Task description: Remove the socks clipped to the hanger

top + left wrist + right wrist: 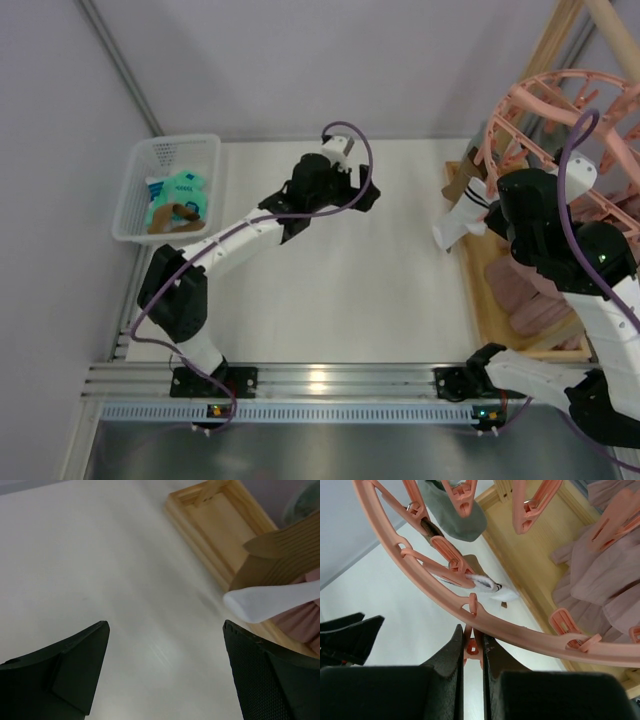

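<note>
Right claw (471, 635) fills the near edge of its wrist view, fingers almost together and pinched on a pink clip (471, 649) under the hanger (515, 630) ring. Cannot tell if that clip holds anything.

White sock (487, 585) is clipped to the ring just beyond the claw, up and slightly right in that view, by what looks like a different clip. Its long axis hangs down from the ring, toe slanting toward the bench (100, 555) and the left-arm side. Brown sock (280, 555) hangs against it, just behind. Both are at the hanger's left rim in the top view, over the corner of the wooden frame (215, 535).

Right arm is much nearer, with its claw at the ring and the sock just beside it. Left claw (166, 625) is wide apart, empty, over mid-bench and well apart from the hanger. The white toe shows up and right of it in its wrist view.

Judgement: the next move turns on the right claw freeing the sock's clip, with the left coming across under the toe to take it.

Mint sock (183, 195) lies in the basket (125, 200) far left, so the task looks part done. Pink cloth (600, 580) lies in the frame under the hanger.
</note>
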Controlling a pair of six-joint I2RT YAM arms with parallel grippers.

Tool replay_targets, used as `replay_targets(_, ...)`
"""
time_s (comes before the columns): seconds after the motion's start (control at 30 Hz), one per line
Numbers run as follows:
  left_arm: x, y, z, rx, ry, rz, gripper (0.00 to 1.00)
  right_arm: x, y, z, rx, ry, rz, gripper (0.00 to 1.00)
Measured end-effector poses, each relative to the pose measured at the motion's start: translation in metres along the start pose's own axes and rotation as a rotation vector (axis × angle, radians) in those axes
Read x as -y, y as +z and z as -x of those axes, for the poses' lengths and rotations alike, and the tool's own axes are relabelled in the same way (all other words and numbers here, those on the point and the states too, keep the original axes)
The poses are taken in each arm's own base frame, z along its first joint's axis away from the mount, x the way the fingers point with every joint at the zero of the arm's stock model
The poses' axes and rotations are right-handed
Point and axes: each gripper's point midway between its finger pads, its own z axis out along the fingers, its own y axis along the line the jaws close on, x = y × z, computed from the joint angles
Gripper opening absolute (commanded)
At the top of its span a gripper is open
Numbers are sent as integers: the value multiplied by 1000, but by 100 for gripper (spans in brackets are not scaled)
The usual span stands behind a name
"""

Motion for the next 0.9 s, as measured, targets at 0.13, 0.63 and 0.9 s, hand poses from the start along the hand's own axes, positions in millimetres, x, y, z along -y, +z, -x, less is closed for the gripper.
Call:
replay_targets(0.13, 53, 31, -12, -11, 44, -231, 99, 4, -4, -1, -7, -1, 7, 0)
replay_targets(0.63, 260, 36, -88, -73, 293, -957, 52, 8, -13, 0, -15, 10, 37, 0)
replay_targets(0.9, 250, 60, -83, -26, 213, -774, 0, 11, -15, 0, -15, 12, 40, 11)
